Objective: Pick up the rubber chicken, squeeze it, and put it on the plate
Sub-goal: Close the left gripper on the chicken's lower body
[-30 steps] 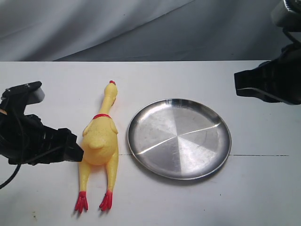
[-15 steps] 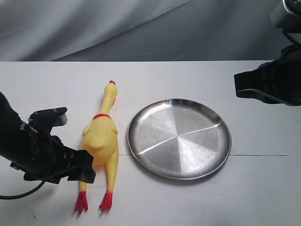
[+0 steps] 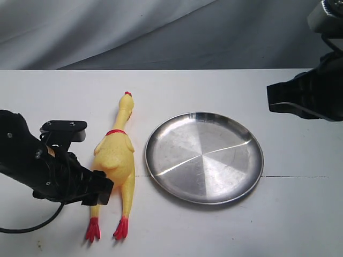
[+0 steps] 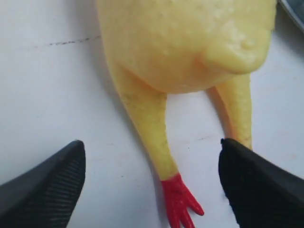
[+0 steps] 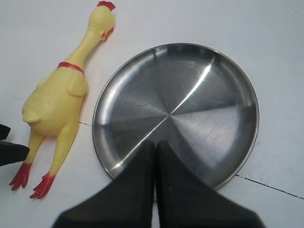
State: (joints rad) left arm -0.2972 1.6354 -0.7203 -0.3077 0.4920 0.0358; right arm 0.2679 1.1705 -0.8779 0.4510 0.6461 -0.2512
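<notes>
The yellow rubber chicken (image 3: 113, 158) lies flat on the white table, red comb at the far end and red feet at the near end, just left of the plate (image 3: 214, 160). My left gripper (image 3: 102, 188) is open and low over the chicken's legs. In the left wrist view (image 4: 152, 145) one leg (image 4: 147, 118) with its red foot lies between the fingers, and the other leg runs under a fingertip (image 4: 247, 175). My right gripper (image 3: 272, 97) hovers shut at the far right, to the right of the empty steel plate (image 5: 199, 95), fingertips together (image 5: 156, 144). The chicken (image 5: 52, 102) also shows there.
A grey cloth backdrop (image 3: 161, 32) hangs behind the table. A thin dark seam line (image 3: 295, 176) runs across the tabletop. A black cable (image 3: 27, 227) trails from the left arm near the front edge.
My left arm has swung right and nearer the front, bringing its open gripper from beside the chicken's body to over its legs. The right arm, chicken and plate have not moved.
</notes>
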